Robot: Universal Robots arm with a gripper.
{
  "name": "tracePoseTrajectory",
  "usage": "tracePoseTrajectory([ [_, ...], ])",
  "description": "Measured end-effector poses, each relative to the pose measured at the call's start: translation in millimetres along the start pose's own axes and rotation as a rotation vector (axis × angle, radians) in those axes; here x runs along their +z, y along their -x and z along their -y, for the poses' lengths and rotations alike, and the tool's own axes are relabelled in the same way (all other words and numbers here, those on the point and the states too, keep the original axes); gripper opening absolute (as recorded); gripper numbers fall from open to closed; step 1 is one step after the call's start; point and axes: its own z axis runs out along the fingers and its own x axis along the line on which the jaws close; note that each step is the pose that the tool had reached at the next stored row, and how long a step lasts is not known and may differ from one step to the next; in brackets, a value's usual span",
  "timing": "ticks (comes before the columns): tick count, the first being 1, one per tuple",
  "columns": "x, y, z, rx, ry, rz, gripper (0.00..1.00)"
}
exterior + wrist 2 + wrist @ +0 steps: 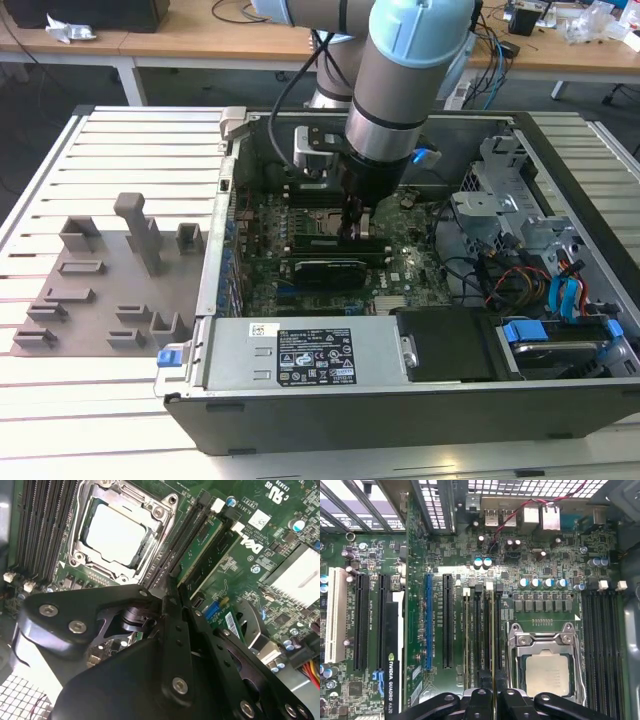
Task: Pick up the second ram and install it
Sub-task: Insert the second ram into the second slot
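My exterior view looks down from high on the open black computer case (400,400); both wrist views sit close above its square silver CPU socket (120,530) (547,670).

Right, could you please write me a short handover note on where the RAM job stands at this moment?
Gripper: down inside the open computer case, shut on the second ram.
The second ram: standing on edge in line with the memory slots, right beside the CPU socket.
Done: the stick is picked up and brought to the slots.
Left: I cannot tell whether it is fully seated, so treat the install as unconfirmed. The gripper has not let go.
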Motion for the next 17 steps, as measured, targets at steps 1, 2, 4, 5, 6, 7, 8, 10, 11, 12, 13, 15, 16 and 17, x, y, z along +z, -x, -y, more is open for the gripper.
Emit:
tracePoseTrajectory([
  [1,1.3,-0.1,0.0,0.000,0.0000,-0.0001,0.13],
  [2,2.6,0.0,0.1,0.000,0.0000,0.0000,0.13],
  [4,3.2,0.1,0.1,0.000,0.0001,-0.0004,0.13],
  [5,3.3,0.1,0.1,0.000,0.0001,-0.0003,0.13],
  [6,3.4,0.1,0.2,0.000,0.0000,-0.0001,0.13],
  [7,3.4,0.2,0.1,0.000,0.0000,-0.0001,0.13],
  [8,3.5,0.2,0.2,0.000,0.0000,-0.0001,0.13],
  [10,3.5,0.1,0.2,-0.002,0.0001,-0.0005,0.13],
  [11,4.0,0.1,0.2,-0.003,0.0002,-0.0005,0.13],
  [12,4.4,0.1,0.3,-0.003,0.0002,-0.0005,0.13],
  [13,5.4,0.0,0.3,-0.003,0.0003,-0.0007,0.13],
  [15,6.0,-0.1,0.4,-0.003,0.0003,-0.0009,0.13],
  [16,6.6,-0.1,0.5,-0.004,0.0002,-0.0009,0.13],
  [17,6.7,-0.1,0.5,-0.005,0.0004,-0.0010,0.13],
])
